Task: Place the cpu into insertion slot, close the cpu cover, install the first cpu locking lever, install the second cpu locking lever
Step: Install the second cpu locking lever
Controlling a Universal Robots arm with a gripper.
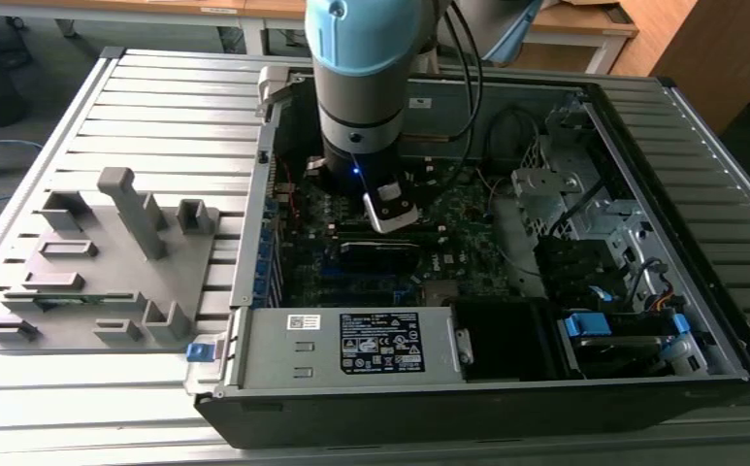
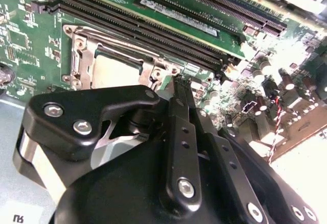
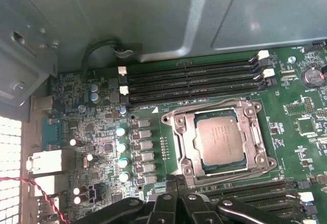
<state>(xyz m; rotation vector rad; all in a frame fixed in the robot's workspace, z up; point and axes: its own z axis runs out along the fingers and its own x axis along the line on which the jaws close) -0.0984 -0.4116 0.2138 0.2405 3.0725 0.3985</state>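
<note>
The cpu (image 3: 222, 140) is a dull silver square lying flat in the insertion slot (image 3: 179, 132) on the green motherboard. The cpu cover (image 3: 258, 134), a thin silvery frame, lies down around the chip's edges. A thin metal lever (image 3: 232, 176) runs along the socket side closest to my fingers. My gripper (image 3: 174, 179) is shut, with nothing seen between the black fingers, and its tips hover right at that socket edge. In the second wrist view the gripper (image 2: 176, 83) points at the socket corner beside the cpu (image 2: 110, 71). The exterior view has the gripper (image 1: 394, 216) low inside the open computer case.
Long black memory slots (image 3: 194, 78) run beside the socket. A red and black twisted wire (image 3: 36, 188) lies near the case wall. A grey fixture block (image 1: 103, 262) stands at the exterior view's left, and the power supply box (image 1: 348, 345) fills the case's front.
</note>
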